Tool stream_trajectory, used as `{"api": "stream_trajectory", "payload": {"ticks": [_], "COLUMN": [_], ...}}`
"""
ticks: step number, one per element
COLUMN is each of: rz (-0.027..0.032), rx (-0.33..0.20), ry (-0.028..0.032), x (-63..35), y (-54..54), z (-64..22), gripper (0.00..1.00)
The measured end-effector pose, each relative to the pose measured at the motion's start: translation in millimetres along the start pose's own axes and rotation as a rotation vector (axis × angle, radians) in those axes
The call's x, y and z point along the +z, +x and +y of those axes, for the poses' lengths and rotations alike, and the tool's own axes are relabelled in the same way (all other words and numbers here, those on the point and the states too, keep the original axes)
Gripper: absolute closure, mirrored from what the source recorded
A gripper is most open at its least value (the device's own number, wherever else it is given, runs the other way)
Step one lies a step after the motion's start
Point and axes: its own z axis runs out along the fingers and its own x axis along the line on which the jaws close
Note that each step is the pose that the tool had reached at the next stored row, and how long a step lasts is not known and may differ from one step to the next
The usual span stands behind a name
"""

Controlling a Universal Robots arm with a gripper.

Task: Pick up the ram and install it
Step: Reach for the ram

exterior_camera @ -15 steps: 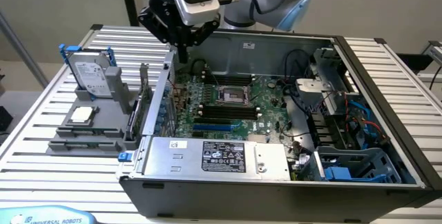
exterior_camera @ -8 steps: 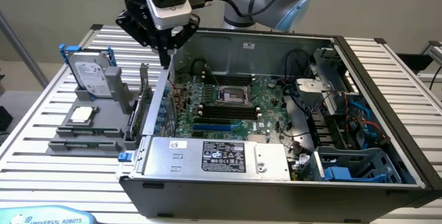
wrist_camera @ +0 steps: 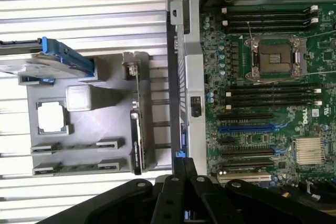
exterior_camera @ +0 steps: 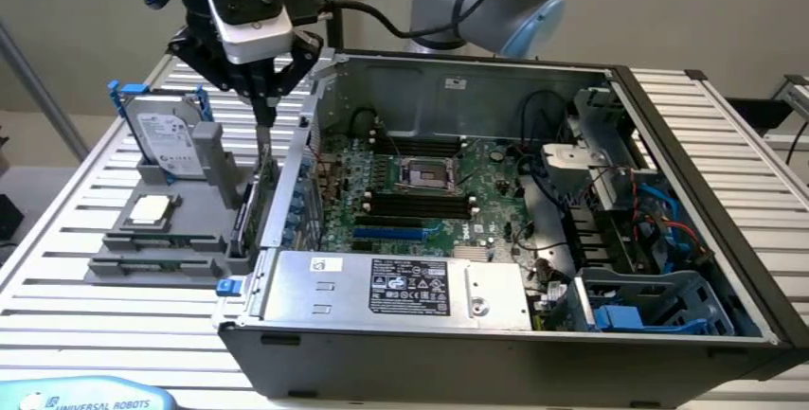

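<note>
The ram (wrist_camera: 136, 129) is a long thin green stick standing on edge in a slot of the grey holder (wrist_camera: 84, 153), near the holder's front edge. In the exterior view the ram (exterior_camera: 250, 209) is to the front and left of my gripper (exterior_camera: 263, 118), which hangs higher up, fingers pointing down. The black fingertips (wrist_camera: 178, 167) are pressed together with nothing between them. The motherboard (exterior_camera: 423, 192) lies inside the open case, with its long black slots (wrist_camera: 270, 95) beside the processor socket (wrist_camera: 275, 56).
A silver hard drive in a blue frame (exterior_camera: 170, 135) and a square silver processor chip (exterior_camera: 152, 208) also sit in the holder. The case's metal wall (exterior_camera: 303, 164) rises between holder and motherboard. A power supply (exterior_camera: 392, 287) fills the case front; cables and drive bays (exterior_camera: 632, 230) crowd the exterior view's right.
</note>
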Motion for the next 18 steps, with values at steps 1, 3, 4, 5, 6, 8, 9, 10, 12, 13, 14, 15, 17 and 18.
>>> {"api": "stream_trajectory", "payload": {"ticks": [1, 3, 4, 5, 6, 8, 9, 10, 12, 13, 14, 15, 17, 18], "rz": [0.0000, 0.0000, 0.0001, 0.0000, 0.0000, 0.0000, 0.0000, -0.0001, 0.0000, 0.0001, 0.0000, -0.0001, 0.0000, 0.0000], "rx": [0.000, 0.000, 0.000, 0.000, 0.000, 0.000, 0.000, 0.000, 0.000, 0.000, 0.000, 0.000, 0.000, 0.000], "ry": [0.0000, -0.0001, 0.0000, -0.0001, 0.0000, -0.0001, -0.0001, -0.0001, 0.0000, 0.0000, -0.0001, -0.0001, -0.0001, 0.0000], "x": [0.8, 2.6, 3.5, 4.6, 5.9, 8.4, 9.8, 11.2, 14.0, 15.5, 17.1, 18.8, 21.7, 23.0], "y": [4.5, 13.4, 17.9, 22.5, 27.3, 36.2, 40.7, 45.2, 54.1, 58.6, 63.1, 68.0, 76.9, 81.3], "z": [-0.7, -2.1, -2.7, -3.4, -4.2, -5.7, -6.5, -7.3, -9.1, -10.1, -11.1, -12.3, -14.6, -15.8], "gripper": [0.89, 0.89, 0.89, 0.89, 0.89, 0.89, 0.89, 0.89, 0.89, 0.89, 0.89, 0.89, 0.89, 0.89]}}
